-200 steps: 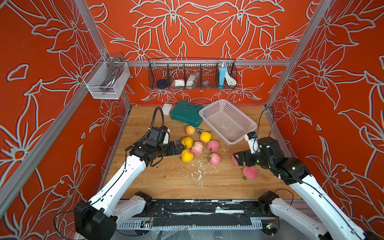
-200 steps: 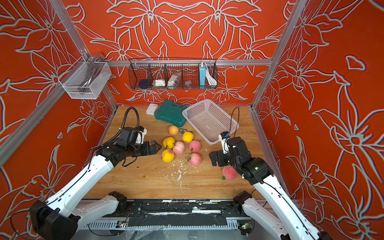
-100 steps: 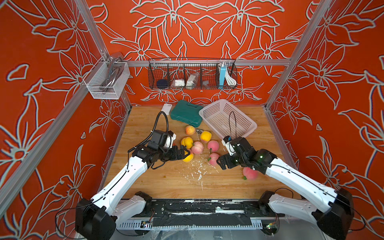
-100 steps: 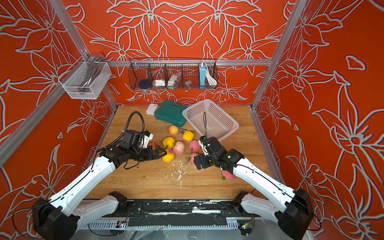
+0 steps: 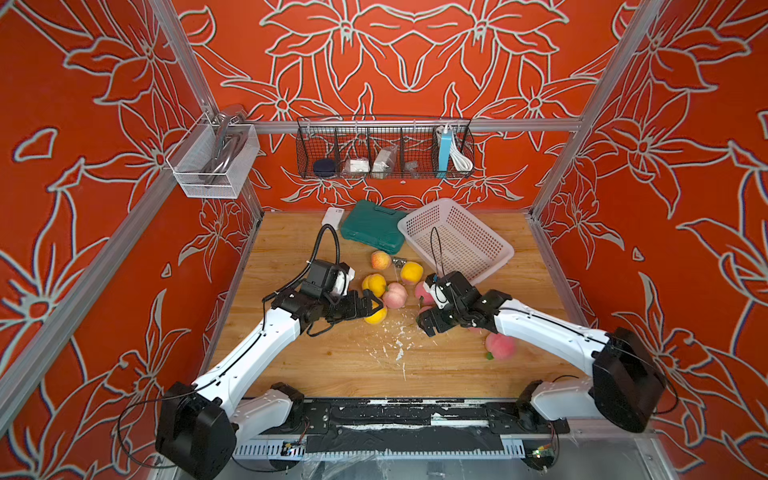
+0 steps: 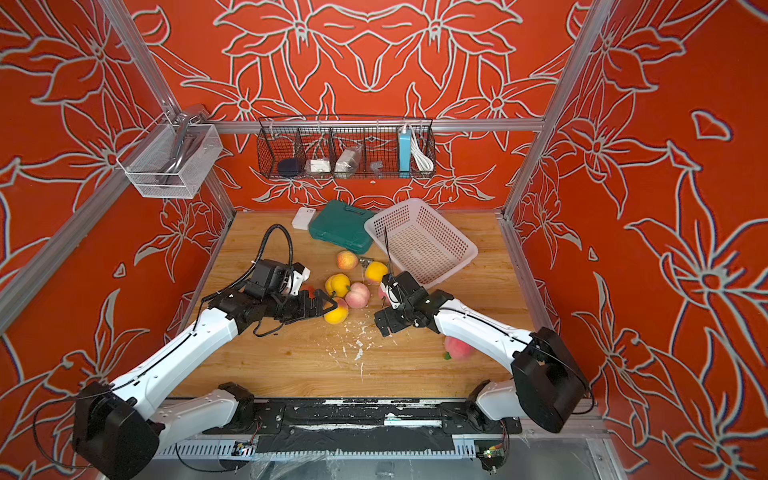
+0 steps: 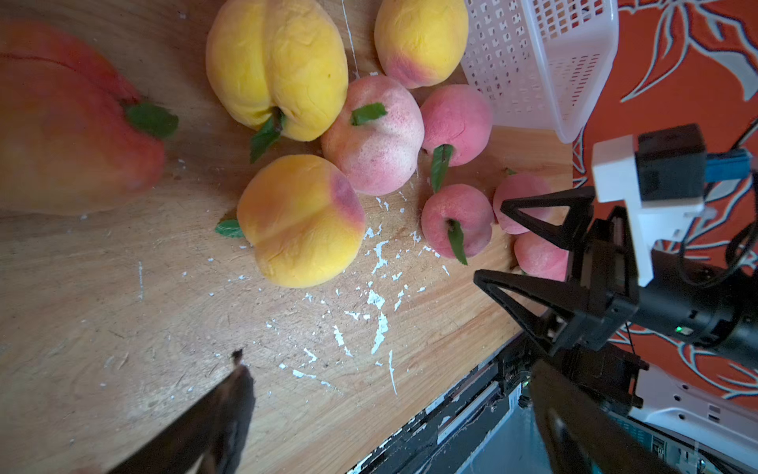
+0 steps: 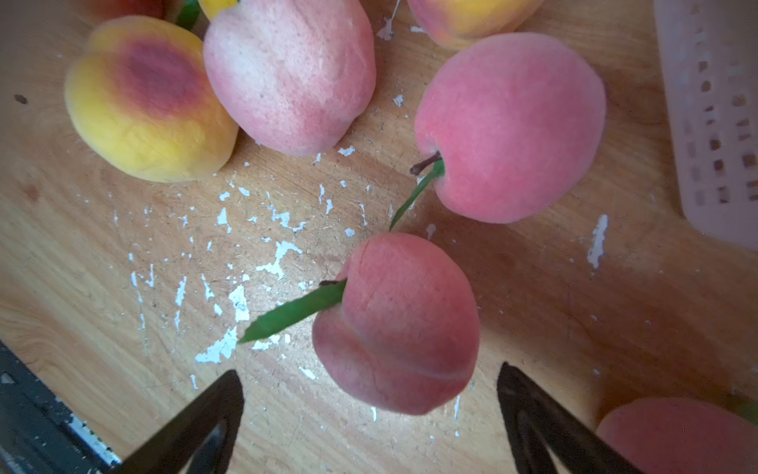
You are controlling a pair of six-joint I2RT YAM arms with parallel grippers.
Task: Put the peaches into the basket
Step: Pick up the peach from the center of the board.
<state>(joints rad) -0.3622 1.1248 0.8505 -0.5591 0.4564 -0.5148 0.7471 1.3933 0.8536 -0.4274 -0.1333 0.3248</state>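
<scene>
Peaches (image 5: pixel 394 294) bunched mid-way across the desk (image 5: pixel 316 368) just in front of the basket (image 5: pixel 496 249), 1 lone peach (image 5: pixel 500 345) apart nearer the right edge; bare, white-flecked wood open toward the near edge and down both flanks, back edge taken by the basket and a green case (image 5: pixel 372 226). Left end effector (image 5: pixel 371 304) spread wide, facing a yellow-orange peach (image 5: pixel 376 318); right end effector (image 8: pixel 369 373) spread wide, a pink peach (image 8: pixel 396 324) just ahead of its tips, neither gripping anything. Against 1 second ago, both pushed inward to the cluster, the right swung in from the right flank.
</scene>
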